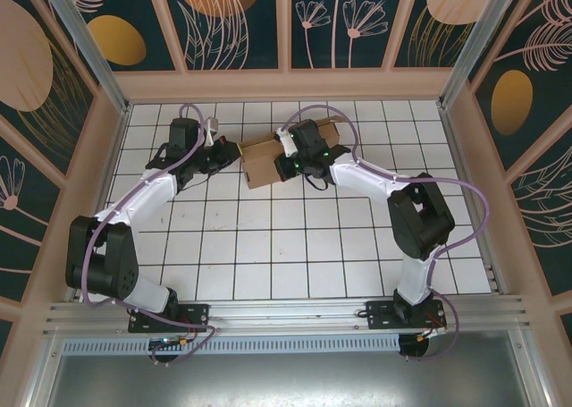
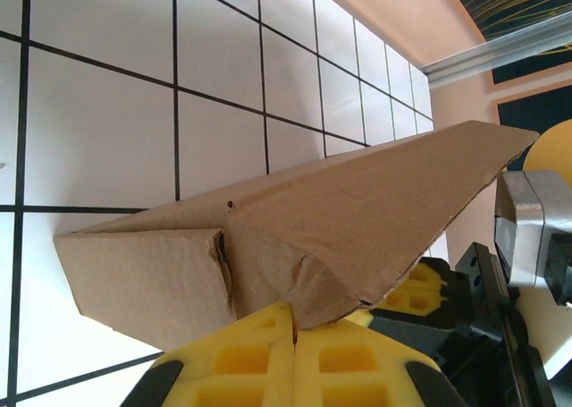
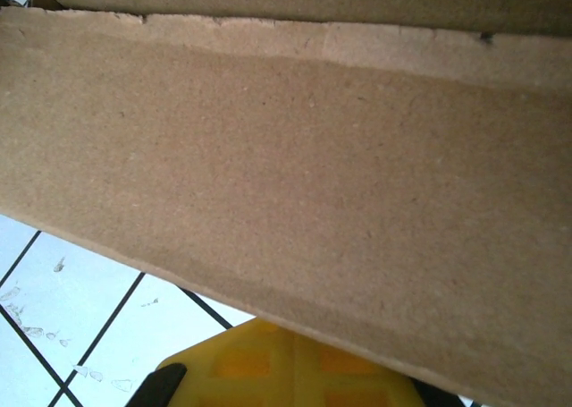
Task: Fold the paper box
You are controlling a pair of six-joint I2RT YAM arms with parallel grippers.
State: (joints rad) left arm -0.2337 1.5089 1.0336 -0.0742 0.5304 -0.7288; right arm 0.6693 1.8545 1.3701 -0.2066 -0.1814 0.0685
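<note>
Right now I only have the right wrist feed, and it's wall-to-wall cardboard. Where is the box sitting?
Observer: The paper box lies at the far middle of the table, between the two wrists.
Operator: Left arm doing anything?
Observer: The left gripper is at the box's left end, jaws closed together, right at the lower edge of the cardboard.
Operator: Any fold damage?
Observer: In the left wrist view, the corner where a small end flap meets the long panel looks crumpled.
</note>
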